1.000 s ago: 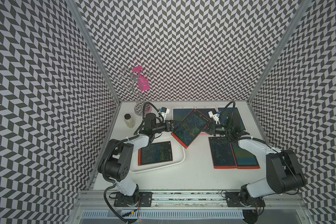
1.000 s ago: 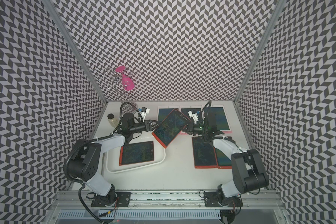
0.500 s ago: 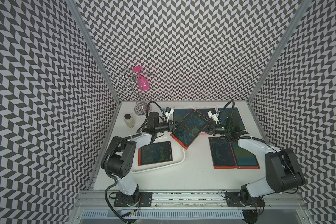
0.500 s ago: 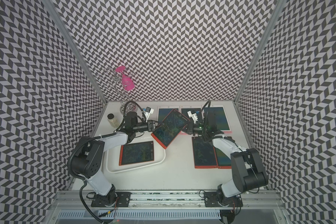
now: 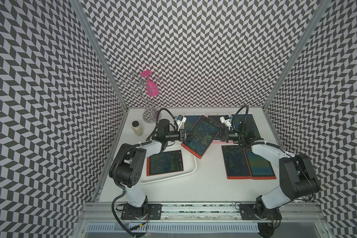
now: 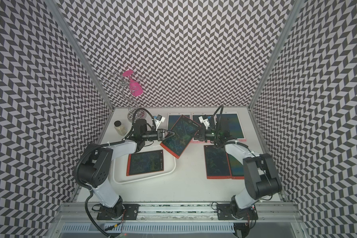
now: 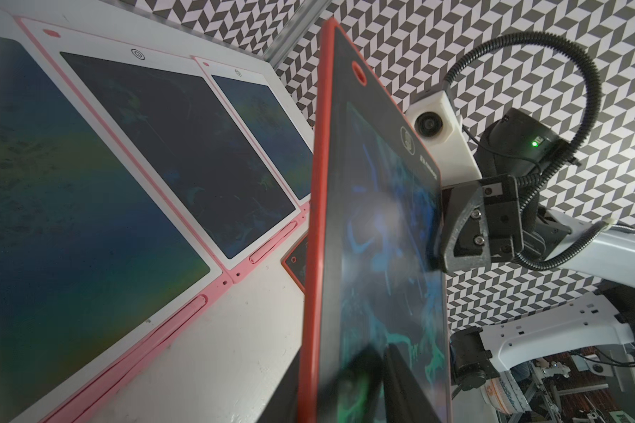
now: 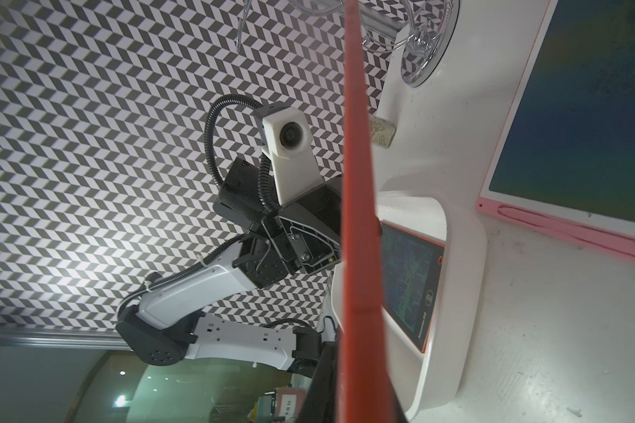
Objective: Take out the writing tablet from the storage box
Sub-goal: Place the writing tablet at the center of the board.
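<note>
A red-framed writing tablet [image 5: 200, 136] [image 6: 180, 135] hangs tilted in the air above the table, between both arms. My left gripper [image 5: 189, 135] [image 6: 170, 134] is closing on its left edge, one finger on the screen and one behind [image 7: 338, 388]. My right gripper [image 5: 217, 134] [image 6: 196, 134] is shut on the opposite edge, and its wrist view shows the tablet edge-on [image 8: 358, 219] between the jaws. The white storage box [image 5: 194, 164] [image 6: 173, 164] lies below left of the tablet. It holds another red tablet [image 5: 165, 162] [image 6: 145, 162].
Two red tablets [image 5: 235, 161] [image 5: 260, 164] lie side by side on the right. White-and-pink tablets [image 5: 245, 123] line the back edge. A small jar [image 5: 137, 128] and a wire stand [image 5: 149, 115] with a pink cup [image 5: 150, 88] stand at the back left.
My left gripper has moved right onto the tablet's left edge and its jaws have narrowed around it. The tablet and the right arm have barely shifted.
</note>
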Robot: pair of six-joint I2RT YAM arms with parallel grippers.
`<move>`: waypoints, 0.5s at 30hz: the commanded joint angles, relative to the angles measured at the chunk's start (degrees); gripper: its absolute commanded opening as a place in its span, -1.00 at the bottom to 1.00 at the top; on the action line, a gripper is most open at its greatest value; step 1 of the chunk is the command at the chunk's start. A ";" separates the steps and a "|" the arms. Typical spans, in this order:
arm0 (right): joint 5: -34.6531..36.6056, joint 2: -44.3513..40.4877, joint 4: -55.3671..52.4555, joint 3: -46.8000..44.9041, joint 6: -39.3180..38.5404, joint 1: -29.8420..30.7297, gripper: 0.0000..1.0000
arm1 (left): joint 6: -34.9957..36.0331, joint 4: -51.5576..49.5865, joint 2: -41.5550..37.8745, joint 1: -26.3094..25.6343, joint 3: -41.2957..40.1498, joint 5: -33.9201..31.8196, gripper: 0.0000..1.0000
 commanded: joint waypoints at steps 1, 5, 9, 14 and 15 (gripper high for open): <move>-0.12 0.64 3.32 1.69 -0.45 -0.21 -0.53 | -0.23 1.74 0.69 -0.76 1.44 2.60 -0.36; -0.10 1.56 4.04 1.89 0.06 -0.23 -0.50 | -1.42 3.10 1.74 -0.77 1.41 3.63 -0.53; -0.11 2.20 4.90 1.97 0.65 -0.22 -0.48 | -1.78 3.56 2.55 -0.79 1.46 4.38 -0.72; -0.11 3.01 5.36 2.66 1.11 -0.25 -0.43 | -2.35 3.98 2.98 -0.82 1.27 4.78 -0.87; -0.11 3.19 5.36 2.79 1.16 -0.33 -0.40 | -2.44 3.99 3.16 -0.79 1.25 4.91 -0.88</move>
